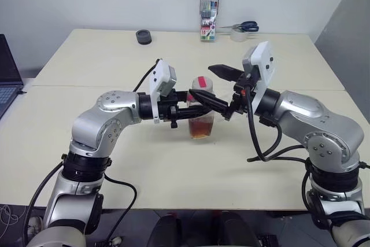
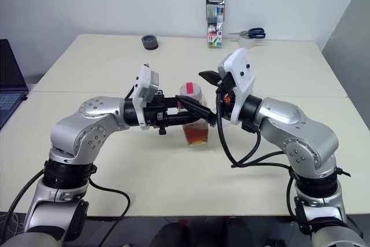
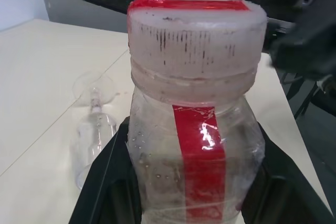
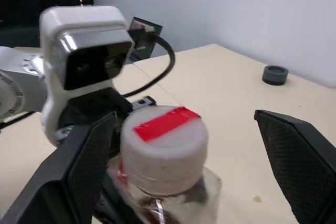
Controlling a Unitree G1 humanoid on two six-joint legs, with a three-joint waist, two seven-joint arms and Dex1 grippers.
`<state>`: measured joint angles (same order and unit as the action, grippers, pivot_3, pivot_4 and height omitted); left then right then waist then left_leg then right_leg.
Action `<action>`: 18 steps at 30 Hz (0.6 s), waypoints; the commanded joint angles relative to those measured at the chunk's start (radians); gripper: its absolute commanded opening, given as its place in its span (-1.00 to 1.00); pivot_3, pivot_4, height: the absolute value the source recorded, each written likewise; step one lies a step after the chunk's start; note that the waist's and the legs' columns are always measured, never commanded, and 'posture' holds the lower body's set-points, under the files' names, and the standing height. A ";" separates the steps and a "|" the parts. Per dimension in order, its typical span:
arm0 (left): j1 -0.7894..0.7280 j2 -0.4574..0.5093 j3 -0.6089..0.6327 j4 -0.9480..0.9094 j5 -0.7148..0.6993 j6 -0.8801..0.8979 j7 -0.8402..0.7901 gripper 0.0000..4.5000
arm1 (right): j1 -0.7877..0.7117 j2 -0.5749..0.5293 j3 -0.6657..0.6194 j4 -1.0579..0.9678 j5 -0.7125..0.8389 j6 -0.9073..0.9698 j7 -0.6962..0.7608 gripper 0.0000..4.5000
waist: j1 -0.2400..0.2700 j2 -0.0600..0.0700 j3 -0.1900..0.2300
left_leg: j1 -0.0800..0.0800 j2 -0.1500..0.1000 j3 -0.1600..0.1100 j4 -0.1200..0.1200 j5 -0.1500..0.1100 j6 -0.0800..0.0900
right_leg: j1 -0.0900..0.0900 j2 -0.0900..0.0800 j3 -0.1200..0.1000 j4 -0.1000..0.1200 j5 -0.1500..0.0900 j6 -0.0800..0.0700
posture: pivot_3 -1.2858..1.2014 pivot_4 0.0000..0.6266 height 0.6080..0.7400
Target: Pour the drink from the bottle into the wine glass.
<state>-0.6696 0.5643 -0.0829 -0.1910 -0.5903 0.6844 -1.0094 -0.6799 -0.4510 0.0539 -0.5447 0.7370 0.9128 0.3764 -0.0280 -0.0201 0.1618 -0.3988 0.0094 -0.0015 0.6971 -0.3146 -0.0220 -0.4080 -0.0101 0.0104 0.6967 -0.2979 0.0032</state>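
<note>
While the left hand (image 1: 193, 108) pinches the bottle (image 1: 202, 111) steady, the spread right hand (image 4: 184, 169) should straddle the cap (image 4: 164, 145) squarely (cap not yet off) before closing.

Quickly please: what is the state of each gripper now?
Left gripper: shut on the bottle.
Right gripper: open, fingers on either side of the bottle's cap, holding nothing.

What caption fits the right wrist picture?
Open right claw straddles the capped bottle held by the left claw.
</note>
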 commanded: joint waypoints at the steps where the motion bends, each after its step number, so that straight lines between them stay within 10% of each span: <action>1: -0.025 0.003 0.018 -0.025 -0.007 -0.020 -0.007 -0.18 | 0.008 -0.006 -0.019 -0.015 -0.011 -0.027 0.018 0.99 | 0.000 0.000 0.000 | 0.000 0.000 0.000 0.000 0.000 0.000 | 0.000 0.000 0.000 0.000 0.000 0.000 | 0.03 -0.52 1.00; 18: -0.015 0.004 0.018 -0.029 -0.004 -0.028 -0.019 -0.18 | 0.039 -0.075 -0.116 -0.084 0.108 0.049 0.032 0.99 | -0.001 0.000 0.000 | 0.000 0.000 0.000 0.000 -0.001 0.001 | 0.000 0.000 0.000 0.000 0.000 0.000 | 0.03 -0.52 1.00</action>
<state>-0.6710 0.5647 -0.0831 -0.1907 -0.5864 0.6835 -1.0181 -0.6297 -0.5160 -0.0223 -0.5881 0.8165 0.9563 0.4117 -0.0286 -0.0201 0.1619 -0.3987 0.0094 -0.0016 0.6971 -0.3152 -0.0209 -0.4081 -0.0100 0.0104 0.6971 -0.2979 0.0031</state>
